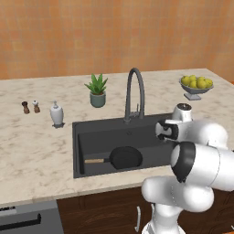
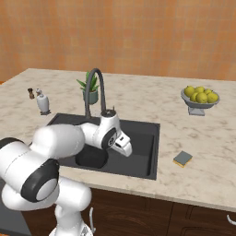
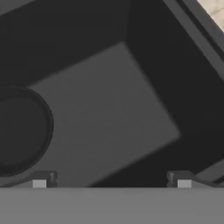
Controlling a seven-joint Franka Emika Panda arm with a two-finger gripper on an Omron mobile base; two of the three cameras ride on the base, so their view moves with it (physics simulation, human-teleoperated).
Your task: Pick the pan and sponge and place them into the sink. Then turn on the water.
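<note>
Where counter (image 1: 36,151) runs marble, orange wall (image 1: 114,32)

Lighting was even and bright across the counter (image 1: 36,151), without glare. The sink (image 3: 113,109) interior rendered dim, a soft diagonal shadow crossing its floor. All views appeared slightly soft and low-resolution.

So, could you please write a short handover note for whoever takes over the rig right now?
Gripper: open and empty, above the sink floor.
Pan: lying in the sink, wooden handle pointing left in the left base view.
Sponge: on the counter right of the sink, apart from its rim.
Faucet: no water running.
Done: pan placed.
Left: pick the sponge, put it in the sink, then turn on the water.
</note>
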